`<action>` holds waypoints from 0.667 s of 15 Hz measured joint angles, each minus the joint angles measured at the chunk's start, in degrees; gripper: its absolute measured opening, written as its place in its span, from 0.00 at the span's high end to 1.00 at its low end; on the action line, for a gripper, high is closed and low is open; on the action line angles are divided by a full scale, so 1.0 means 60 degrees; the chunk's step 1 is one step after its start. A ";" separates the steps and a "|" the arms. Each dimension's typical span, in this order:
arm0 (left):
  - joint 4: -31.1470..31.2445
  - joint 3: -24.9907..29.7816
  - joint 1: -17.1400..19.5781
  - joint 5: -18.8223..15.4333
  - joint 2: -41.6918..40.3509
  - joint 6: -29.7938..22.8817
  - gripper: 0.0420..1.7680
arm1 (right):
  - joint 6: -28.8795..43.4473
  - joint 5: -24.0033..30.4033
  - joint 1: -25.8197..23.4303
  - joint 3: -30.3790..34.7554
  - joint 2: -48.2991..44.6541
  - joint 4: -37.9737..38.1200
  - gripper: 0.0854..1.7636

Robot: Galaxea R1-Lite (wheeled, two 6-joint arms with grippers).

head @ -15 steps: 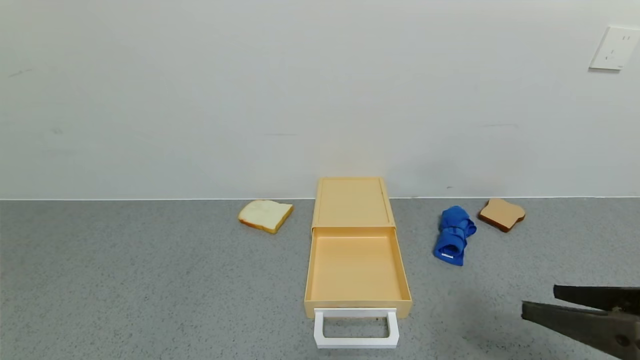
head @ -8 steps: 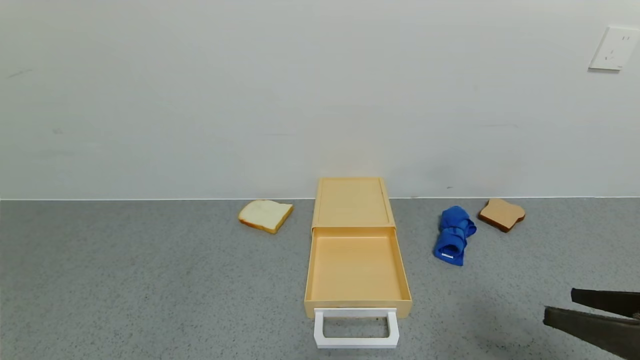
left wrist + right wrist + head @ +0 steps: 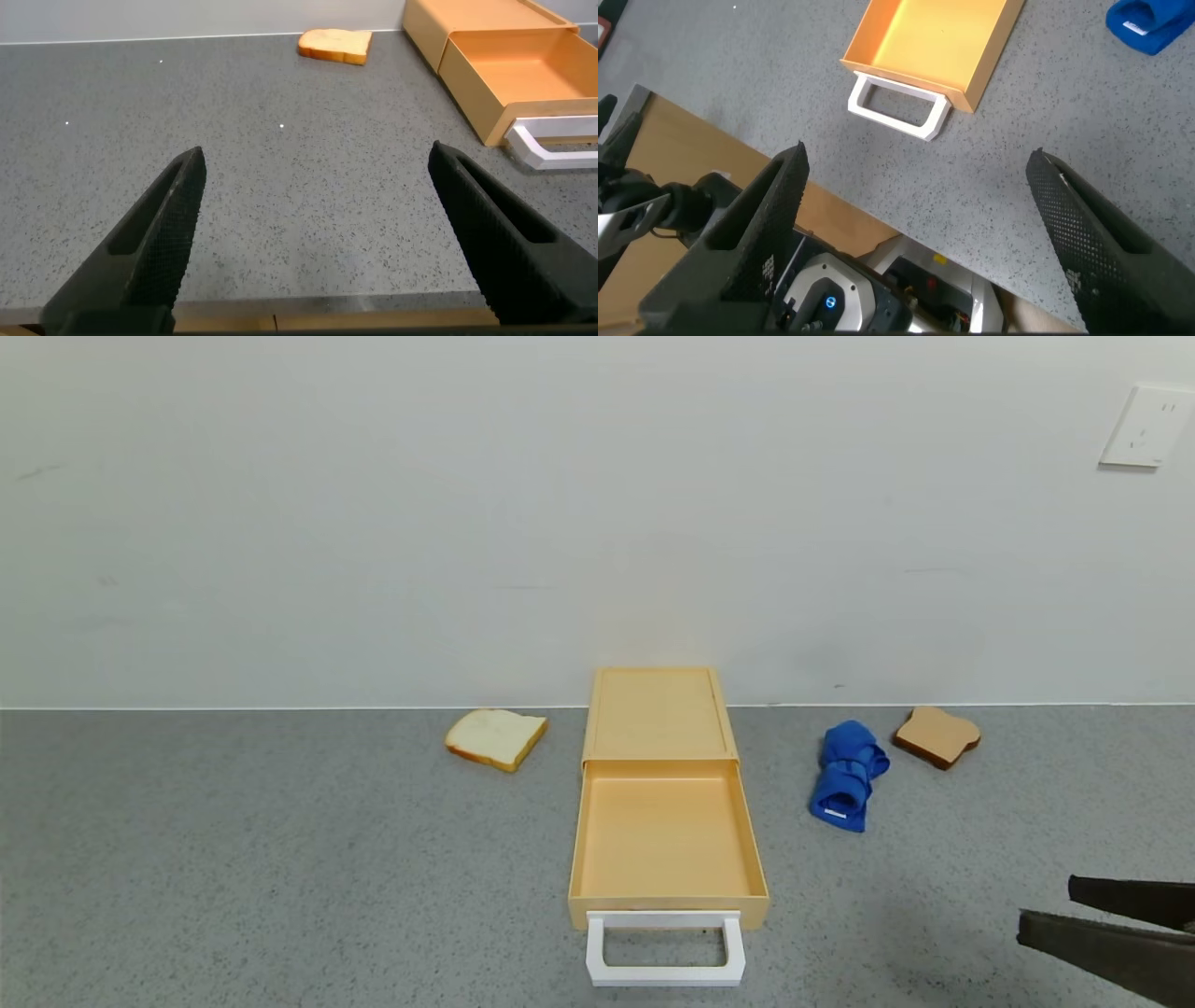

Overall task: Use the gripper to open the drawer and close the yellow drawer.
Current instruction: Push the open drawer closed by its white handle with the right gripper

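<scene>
The pale yellow drawer box (image 3: 659, 709) stands at the table's middle against the wall. Its drawer (image 3: 665, 835) is pulled out toward me and is empty, with the white loop handle (image 3: 665, 948) at its front. The drawer also shows in the left wrist view (image 3: 523, 79) and the right wrist view (image 3: 929, 47). My right gripper (image 3: 1050, 907) is open at the front right, well right of the handle and apart from it. My left gripper (image 3: 313, 229) is open and empty over bare table near the front edge, left of the drawer; it is out of the head view.
A white bread slice (image 3: 495, 737) lies left of the box. A rolled blue cloth (image 3: 848, 775) and a brown bread slice (image 3: 936, 735) lie to its right. The table's front edge (image 3: 308, 313) is close under the left gripper. A wall socket (image 3: 1146, 426) is on the wall.
My right gripper has drawn back to the right, away from the drawer, and then held still. The drawer and the other things have not moved.
</scene>
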 joint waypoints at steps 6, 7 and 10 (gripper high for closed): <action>0.0000 0.0000 0.0004 0.0000 0.0000 0.0000 0.03 | 0.0026 -0.0028 -0.0028 -0.0408 0.0433 -0.0423 0.03; 0.0000 0.0000 0.0004 0.0000 0.0000 -0.0004 0.03 | 0.0026 -0.0065 -0.0043 -0.0634 0.0717 -0.0419 0.03; 0.0000 0.0000 0.0000 -0.0004 0.0000 0.0000 0.03 | 0.0065 -0.0506 -0.0039 -0.1501 0.1843 0.0043 0.03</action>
